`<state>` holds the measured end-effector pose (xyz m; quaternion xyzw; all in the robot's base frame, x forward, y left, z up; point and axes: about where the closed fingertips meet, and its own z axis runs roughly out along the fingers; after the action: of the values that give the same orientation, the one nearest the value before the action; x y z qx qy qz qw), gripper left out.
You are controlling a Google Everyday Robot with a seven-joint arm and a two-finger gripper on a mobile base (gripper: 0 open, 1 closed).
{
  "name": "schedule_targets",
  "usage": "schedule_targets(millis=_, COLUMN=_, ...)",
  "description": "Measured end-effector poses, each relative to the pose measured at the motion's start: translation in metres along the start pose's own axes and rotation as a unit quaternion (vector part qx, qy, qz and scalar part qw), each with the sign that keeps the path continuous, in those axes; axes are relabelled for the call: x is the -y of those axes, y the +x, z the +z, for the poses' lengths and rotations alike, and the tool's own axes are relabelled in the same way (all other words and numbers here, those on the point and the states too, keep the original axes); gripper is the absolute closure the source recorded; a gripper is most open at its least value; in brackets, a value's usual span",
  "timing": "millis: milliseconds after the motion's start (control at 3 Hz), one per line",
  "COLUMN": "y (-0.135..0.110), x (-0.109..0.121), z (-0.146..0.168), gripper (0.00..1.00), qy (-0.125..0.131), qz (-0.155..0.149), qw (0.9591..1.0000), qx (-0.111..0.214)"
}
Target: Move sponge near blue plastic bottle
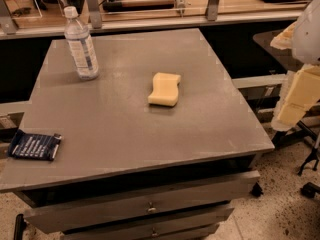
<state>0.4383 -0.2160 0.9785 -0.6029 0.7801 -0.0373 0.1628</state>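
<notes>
Drawer fronts of the grey metal cabinet (190,196) sit closest to us, two handles showing, the upper drawer slightly proud of the frame. On the cabinet's flat grey top (125,129), at the front-left edge, lies a flat dark-blue packet (34,145) with white print, not part of the job.

We note the pale yellow foam sponge with wavy sides (164,89) lying flat near the middle of the top, a little right of centre. The clear plastic bottle with white cap and white-and-blue label (81,44) stands upright at the back-left corner, well apart from the sponge, with bare surface between them.

The gripper (296,101) hangs off the right side of the cabinet, beyond its edge and above floor level, touching nothing. It is wide open.

Our reading: the task is at the approach step, with nothing grasped and the sponge not yet shifted. The next move calls for bringing the gripper leftward over the top and down onto the sponge, taking it across its pinched waist, then carrying it back and left to set it just beside the bottle without knocking that tall, slim bottle over.
</notes>
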Motion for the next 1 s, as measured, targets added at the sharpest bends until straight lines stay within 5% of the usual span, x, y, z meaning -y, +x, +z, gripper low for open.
schedule_targets(millis=667, y=-0.004, x=0.001, z=0.005, gripper=0.00, qy=-0.009, qz=-0.003, qw=0.9999, qx=0.014)
schedule_targets(millis=1000, y=-0.027, x=0.018, z=0.020, gripper=0.00, qy=-0.011, qz=-0.026, qw=0.9979, qx=0.058)
